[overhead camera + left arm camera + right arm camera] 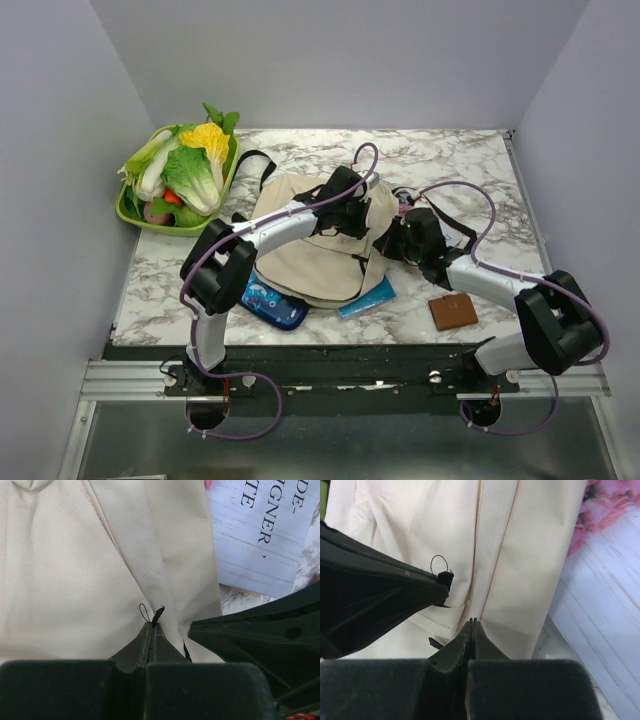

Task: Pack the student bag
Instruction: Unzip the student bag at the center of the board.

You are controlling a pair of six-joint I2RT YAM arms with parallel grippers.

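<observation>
The beige student bag (315, 255) lies flat in the middle of the marble table. At its right side my left gripper (360, 218) is shut on a small black zipper pull (158, 614), whose tab and thin cord loop stick out past the tips (152, 623). My right gripper (392, 240) sits just beside it with its jaws pressed together (472, 622) against a fold of the bag's cloth (510, 555). Whether any cloth is pinched between them does not show. Each wrist view catches the other gripper's dark finger (260, 630) (380, 595).
A white-plank notebook (260, 535) with pink flowers (605, 510) lies under the bag's right edge. A dark-blue pencil case (272, 303) and a light-blue flat item (368, 297) poke out at the bag's front. A brown wallet (453, 311) lies front right, and a green vegetable basket (128, 212) stands back left.
</observation>
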